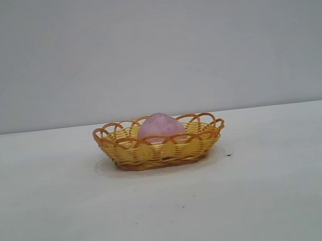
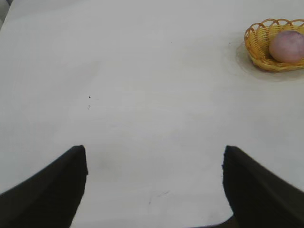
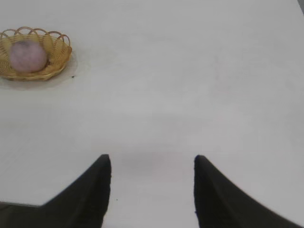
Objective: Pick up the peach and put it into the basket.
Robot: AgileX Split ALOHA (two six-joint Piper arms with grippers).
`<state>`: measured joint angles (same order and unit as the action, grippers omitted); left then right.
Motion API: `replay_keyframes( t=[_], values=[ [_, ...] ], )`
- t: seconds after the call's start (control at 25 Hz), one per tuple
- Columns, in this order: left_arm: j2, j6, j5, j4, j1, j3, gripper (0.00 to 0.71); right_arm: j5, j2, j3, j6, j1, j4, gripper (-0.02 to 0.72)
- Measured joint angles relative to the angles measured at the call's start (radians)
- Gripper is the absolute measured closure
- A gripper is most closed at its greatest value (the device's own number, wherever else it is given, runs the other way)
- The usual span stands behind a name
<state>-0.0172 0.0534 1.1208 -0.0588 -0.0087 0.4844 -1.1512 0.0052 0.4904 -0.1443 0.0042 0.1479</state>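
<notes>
The pink-mauve peach lies inside the yellow-orange wicker basket at the middle of the white table. Neither arm shows in the exterior view. The left gripper is open and empty over bare table, far from the basket and the peach. The right gripper is open and empty over bare table, far from the basket and the peach.
The white table runs wide round the basket, with a plain grey wall behind. A small dark speck lies to the right of the basket.
</notes>
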Motion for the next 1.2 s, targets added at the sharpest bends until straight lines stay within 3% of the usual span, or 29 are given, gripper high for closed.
replay_keyframes(
  t=[0.6,0.92,1.2],
  values=[
    [-0.002,0.000,0.000,0.000,0.005,0.000,0.160,0.004,-0.021,-0.002,0.002,0.000,0.000,0.385],
    [-0.002,0.000,0.000,0.000,0.091,0.000,0.160,0.004,-0.021,-0.002,0.002,0.000,0.000,0.385],
    [-0.002,0.000,0.000,0.000,0.067,0.000,0.160,0.004,-0.021,-0.002,0.002,0.002,0.000,0.385]
  ],
)
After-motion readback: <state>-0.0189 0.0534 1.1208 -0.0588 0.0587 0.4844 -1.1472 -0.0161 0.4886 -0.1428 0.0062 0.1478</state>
